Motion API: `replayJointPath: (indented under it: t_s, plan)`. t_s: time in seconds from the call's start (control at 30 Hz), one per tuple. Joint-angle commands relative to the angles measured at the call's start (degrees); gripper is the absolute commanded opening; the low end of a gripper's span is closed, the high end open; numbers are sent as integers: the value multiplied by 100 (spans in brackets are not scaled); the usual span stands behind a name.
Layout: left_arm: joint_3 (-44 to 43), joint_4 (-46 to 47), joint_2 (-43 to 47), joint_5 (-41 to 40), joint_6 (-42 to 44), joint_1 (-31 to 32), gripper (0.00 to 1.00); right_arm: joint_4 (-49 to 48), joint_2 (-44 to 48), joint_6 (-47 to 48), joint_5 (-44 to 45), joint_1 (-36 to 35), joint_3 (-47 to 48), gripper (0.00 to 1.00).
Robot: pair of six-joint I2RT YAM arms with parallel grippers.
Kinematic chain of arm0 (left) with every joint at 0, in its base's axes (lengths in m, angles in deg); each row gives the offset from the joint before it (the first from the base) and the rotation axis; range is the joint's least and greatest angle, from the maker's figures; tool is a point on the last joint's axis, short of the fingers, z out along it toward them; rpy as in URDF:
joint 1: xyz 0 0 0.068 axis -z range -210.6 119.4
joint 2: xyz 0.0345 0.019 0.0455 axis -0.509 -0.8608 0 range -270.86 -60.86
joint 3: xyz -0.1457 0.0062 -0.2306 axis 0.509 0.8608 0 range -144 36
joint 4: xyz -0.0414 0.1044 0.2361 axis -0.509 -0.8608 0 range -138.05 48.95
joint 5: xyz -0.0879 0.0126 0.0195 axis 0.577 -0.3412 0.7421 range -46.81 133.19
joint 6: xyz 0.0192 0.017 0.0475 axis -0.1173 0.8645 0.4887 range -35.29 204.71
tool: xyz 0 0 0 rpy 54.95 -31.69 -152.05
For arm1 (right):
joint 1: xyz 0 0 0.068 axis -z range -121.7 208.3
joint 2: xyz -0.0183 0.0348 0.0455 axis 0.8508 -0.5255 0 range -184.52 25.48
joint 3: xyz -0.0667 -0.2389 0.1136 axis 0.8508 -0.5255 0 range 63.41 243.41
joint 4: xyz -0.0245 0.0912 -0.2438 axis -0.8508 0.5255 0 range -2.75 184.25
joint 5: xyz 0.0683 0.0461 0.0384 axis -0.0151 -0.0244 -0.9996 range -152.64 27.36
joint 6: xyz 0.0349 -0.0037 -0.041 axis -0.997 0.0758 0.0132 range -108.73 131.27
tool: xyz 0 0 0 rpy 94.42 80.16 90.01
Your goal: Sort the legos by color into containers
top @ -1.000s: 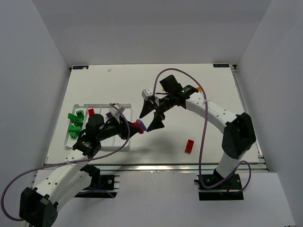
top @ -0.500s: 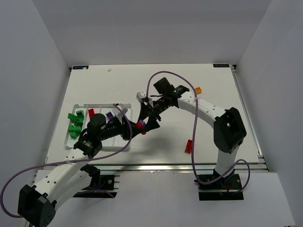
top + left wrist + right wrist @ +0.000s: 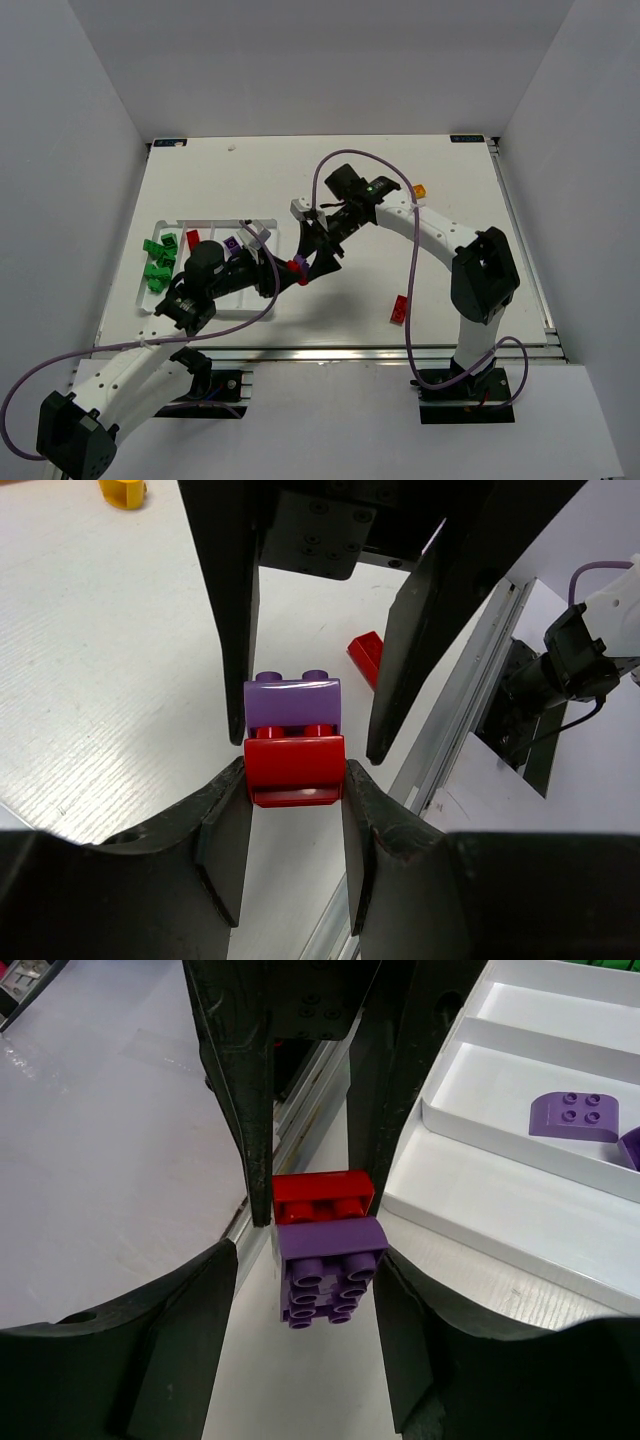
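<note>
My left gripper (image 3: 295,780) is shut on a red lego (image 3: 294,765) that has a purple lego (image 3: 292,698) stuck to its far side. It holds the pair (image 3: 296,266) in the air just right of the white tray (image 3: 215,222). My right gripper (image 3: 305,1260) faces it, open, with its jaws on either side of the purple lego (image 3: 328,1260). One finger touches the lego and the other stands a little apart. The tray holds green legos (image 3: 158,262), a red one (image 3: 193,237) and purple ones (image 3: 572,1115) in separate compartments.
A loose red lego (image 3: 400,310) lies on the table near the front right. An orange one (image 3: 420,190) lies behind the right arm. The metal rail of the table's front edge (image 3: 330,352) runs close below the grippers.
My right gripper has closed partway and now straddles the purple lego. My left gripper has kept its hold and hardly moved.
</note>
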Motion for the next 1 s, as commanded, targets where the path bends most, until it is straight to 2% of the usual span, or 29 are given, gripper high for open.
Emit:
replayJointPath:
  t_s: [0.0, 0.23, 0.3, 0.43, 0.73, 0.97]
  plan:
    - [-142, -3, 105, -26, 101, 37, 0, 437, -29, 427, -173, -23, 302, 62]
    - [-133, 6, 88, -43, 66, 37, 0, 622, -81, 620, -182, -32, 381, 61]
    - [-133, 14, 87, -52, 57, 37, 0, 630, -108, 647, -226, -32, 407, 54]
    - [-141, -3, 87, -61, 75, 37, 0, 823, -195, 813, -305, -23, 574, 30]
    - [-299, -785, 254, -254, 417, 37, 0, 1386, -310, 1366, -226, 187, 653, 12]
    - [-387, -1216, 334, -307, 558, 37, 0, 1755, -459, 1666, -138, 548, 908, 6]
